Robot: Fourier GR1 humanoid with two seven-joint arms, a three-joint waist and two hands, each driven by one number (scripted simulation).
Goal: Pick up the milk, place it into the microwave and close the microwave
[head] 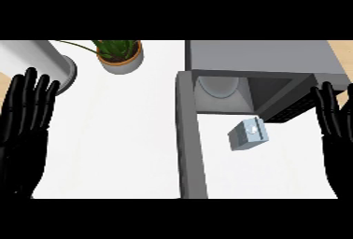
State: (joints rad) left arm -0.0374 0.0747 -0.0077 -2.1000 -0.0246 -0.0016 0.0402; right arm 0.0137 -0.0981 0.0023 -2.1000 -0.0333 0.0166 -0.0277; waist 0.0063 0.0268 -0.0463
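White desk (117, 140) is filling most of the head view, seen from steeply above. At its far right a grey microwave (265, 58) is sitting with its cavity showing open toward the viewer, a round glass plate (219, 86) lying on the cavity floor. Its grey door (192, 140) is swinging out toward the near edge, running as a long strip down the middle of the view. Just right of that door, on the desk in front of the open cavity, the milk (248, 134) is lying as a small pale blue carton, tilted, touching neither hand.

Along the left edge the left hand (24, 116) is showing with its fingers straight and spread, pointing up, holding nothing. Along the right edge the right hand (334, 116) is showing the same way, fingers straight and spread, near the microwave's right side and well apart from the milk.

At the far left a potted plant (121, 53) is standing beside a grey round object (41, 63) that is partly cut off.
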